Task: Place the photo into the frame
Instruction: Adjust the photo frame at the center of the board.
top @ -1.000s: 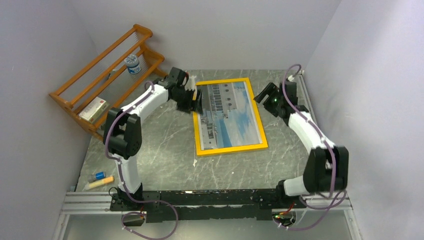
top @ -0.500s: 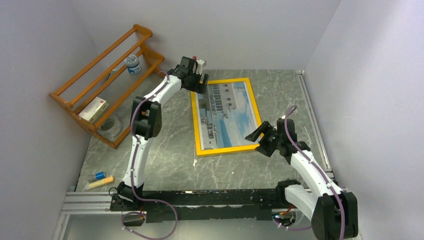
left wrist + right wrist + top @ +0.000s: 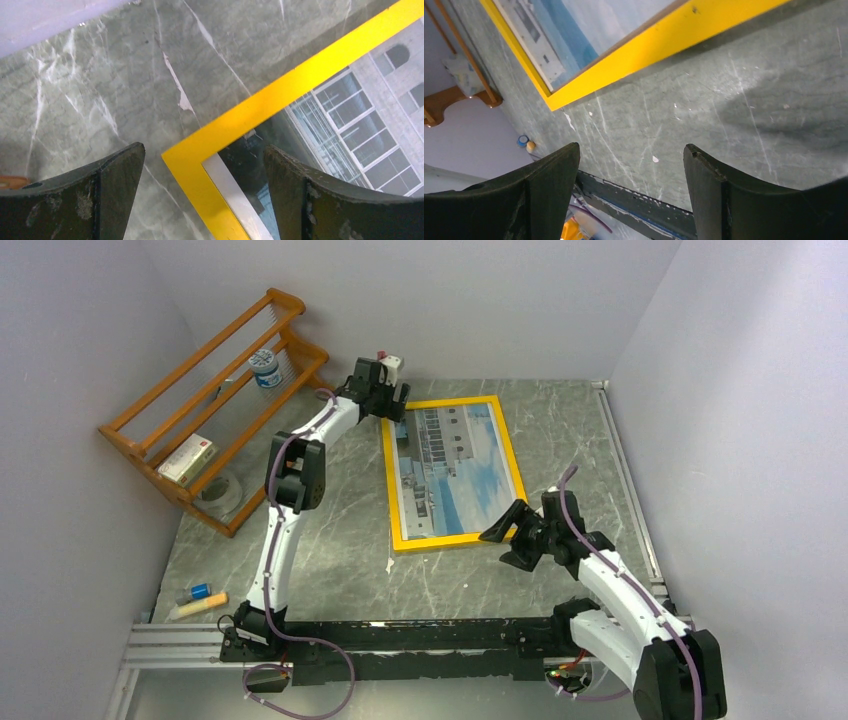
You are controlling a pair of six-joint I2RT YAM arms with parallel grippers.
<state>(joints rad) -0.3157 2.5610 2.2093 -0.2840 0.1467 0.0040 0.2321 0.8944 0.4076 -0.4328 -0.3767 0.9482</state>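
The frame [image 3: 455,538] lies flat on the marble table, its narrow yellow border around the photo [image 3: 455,465] of a white building under blue sky. My left gripper [image 3: 387,416] hovers open over the frame's far left corner [image 3: 197,167], one finger over bare table and the other over the photo [image 3: 360,95]. Nothing is between its fingers. My right gripper [image 3: 503,537] stands open and empty just off the near right corner. In the right wrist view the yellow border [image 3: 649,55] and the photo [image 3: 594,20] sit above the open right gripper [image 3: 631,150].
An orange-brown wooden rack [image 3: 205,405] leans at the back left, holding a small jar [image 3: 265,368] and a box [image 3: 187,458]. A tape roll [image 3: 222,495] lies below it. A blue-capped stick [image 3: 200,598] rests near the front left. A metal rail [image 3: 400,635] runs along the near edge.
My left arm stretched out to the frame's far left corner and its jaws opened wider. My right arm swung from the frame's far right side down to its near right corner.
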